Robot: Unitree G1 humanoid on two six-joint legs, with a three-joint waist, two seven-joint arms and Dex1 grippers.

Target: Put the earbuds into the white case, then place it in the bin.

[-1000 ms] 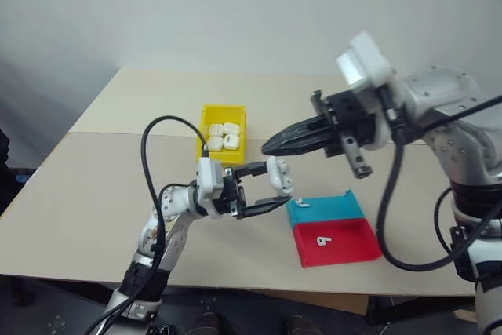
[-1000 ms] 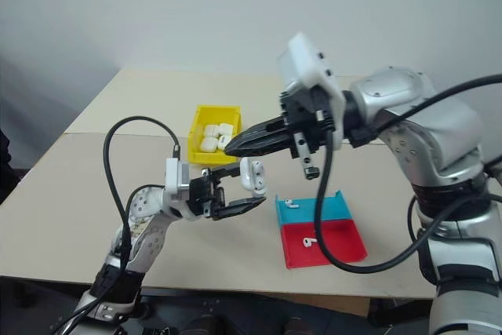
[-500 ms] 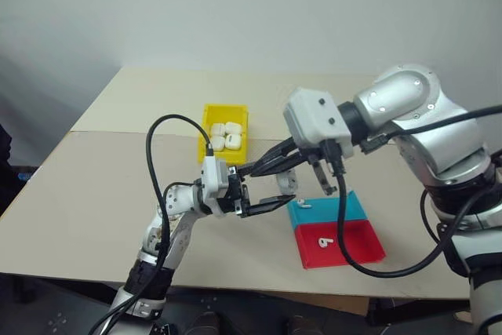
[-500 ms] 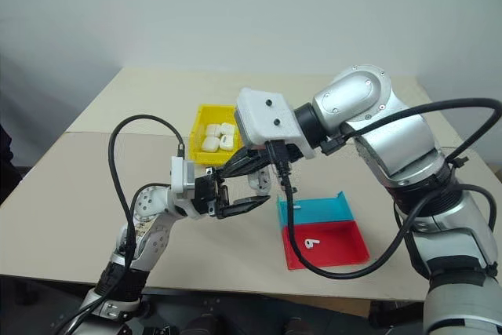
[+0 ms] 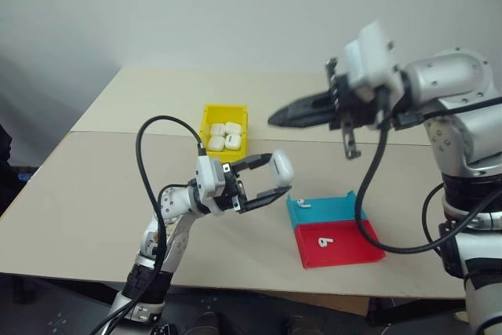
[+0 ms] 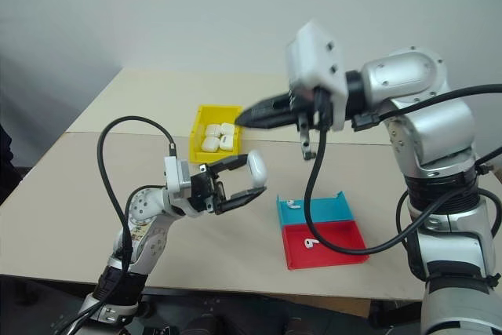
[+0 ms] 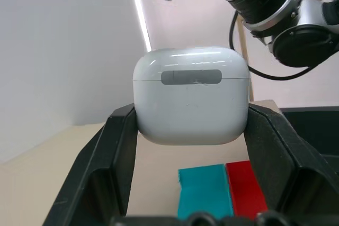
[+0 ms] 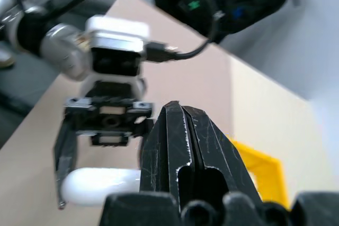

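Table [image 5: 94, 186]: light beige top, matte, made of two boards with a straight seam running left to right across its far third; near edge and far left corner visible, the left edge angled away toward the wall. Wall [image 5: 196, 13]: plain, pale grey-white, unmarked, rising directly behind the table's far edge; evenly lit, a soft darker shade falling along its lower left part. Floor [image 5: 47, 311]: dark, seen below the table's near edge at the left. Lighting: diffuse, with faint soft shadows on the tabletop.
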